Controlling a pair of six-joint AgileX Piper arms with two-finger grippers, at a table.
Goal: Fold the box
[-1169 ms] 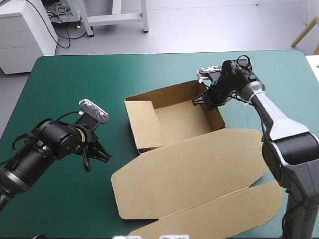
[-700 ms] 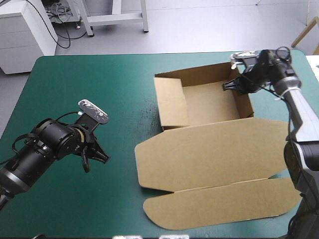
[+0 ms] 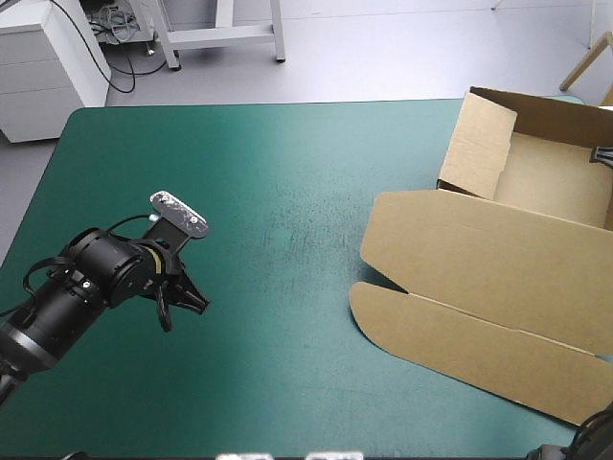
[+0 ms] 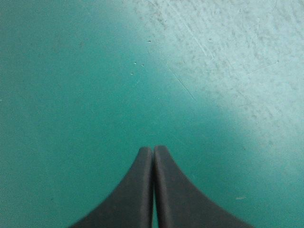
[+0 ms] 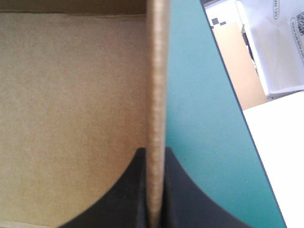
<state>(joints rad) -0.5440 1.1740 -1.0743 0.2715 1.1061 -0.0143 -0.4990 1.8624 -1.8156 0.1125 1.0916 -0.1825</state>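
Note:
The brown box (image 3: 536, 182) stands as an open tray at the table's far right, its walls raised. Its lid (image 3: 488, 287) lies flat toward the front edge and runs out of the high view on the right. My right gripper (image 5: 156, 149) is shut on the tray's right wall (image 5: 156, 71), with one finger inside over the box floor (image 5: 71, 109) and one outside. In the high view only a black tip of that right gripper (image 3: 603, 153) shows at the picture's edge. Far from the box at the left, my left gripper (image 3: 196, 299) is shut and empty over bare teal-green cover (image 4: 153, 148).
The table's right edge (image 5: 237, 109) runs just beside the held wall. A white surface (image 5: 280, 137) and a strip of brown board (image 5: 237, 61) lie beyond it. Teal-green cover (image 3: 287, 211) stretches between my left gripper and the box.
The box has slid a long way to the right across the table, drawn by my right gripper, and has turned a good deal. My left arm has stayed where it was.

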